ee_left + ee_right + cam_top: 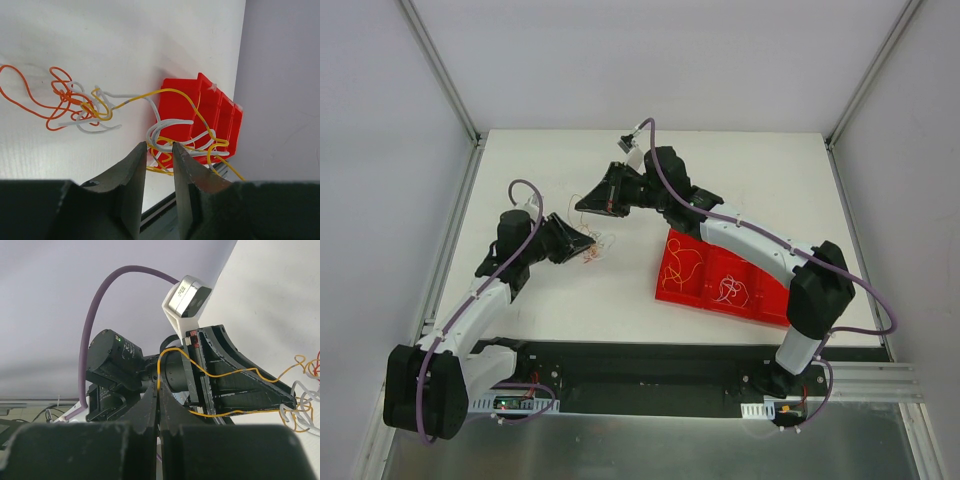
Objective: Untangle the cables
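Note:
The cables are a small tangle [597, 250] of thin orange, white and yellow strands on the white table. In the left wrist view the tangle [82, 106] spreads left, and white and yellow loops [175, 135] lie just beyond the fingertips. My left gripper [586, 243] [160, 146] is open, with its tips at the tangle. My right gripper [583, 204] [159, 390] is shut on a yellow strand [220, 374]. That strand runs slack past the left gripper to the tangle [302, 407].
A red divided bin [670, 262] sits right of the tangle, holding loose yellow strands [685, 272] and white strands [730, 291]. It also shows in the left wrist view [222, 107]. Grey walls enclose the table on three sides.

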`<state>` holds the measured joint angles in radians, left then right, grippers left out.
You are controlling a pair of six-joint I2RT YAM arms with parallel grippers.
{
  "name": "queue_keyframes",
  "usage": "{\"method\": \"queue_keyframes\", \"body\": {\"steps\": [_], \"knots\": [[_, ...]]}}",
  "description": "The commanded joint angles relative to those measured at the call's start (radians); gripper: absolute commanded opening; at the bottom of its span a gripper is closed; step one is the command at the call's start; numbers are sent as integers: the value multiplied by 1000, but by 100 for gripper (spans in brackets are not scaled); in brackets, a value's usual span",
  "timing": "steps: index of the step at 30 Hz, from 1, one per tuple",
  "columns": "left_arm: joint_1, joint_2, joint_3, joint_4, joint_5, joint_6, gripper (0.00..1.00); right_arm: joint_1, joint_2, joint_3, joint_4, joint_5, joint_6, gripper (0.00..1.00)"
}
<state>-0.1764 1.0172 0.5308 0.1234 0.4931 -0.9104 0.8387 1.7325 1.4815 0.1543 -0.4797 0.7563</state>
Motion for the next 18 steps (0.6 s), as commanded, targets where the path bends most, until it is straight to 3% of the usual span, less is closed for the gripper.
{"method": "queue_keyframes", "body": {"steps": [1,6,10,12,18], "knots": [[-11,-29,17,32,-36,-16,29,8,-37,-1,82,-16,15,0],[-11,-22,34,32,-33,5,29,13,-39,-6,90,-13,20,0],[-12,-16,32,33,-36,1,14,19,-37,2,91,-16,21,0],[-14,-19,32,32,-34,13,1,20,-37,5,90,-16,18,0],[-14,-104,3,-111,-174,79,0,-3,-82,20,15,24,-38,0]]}}
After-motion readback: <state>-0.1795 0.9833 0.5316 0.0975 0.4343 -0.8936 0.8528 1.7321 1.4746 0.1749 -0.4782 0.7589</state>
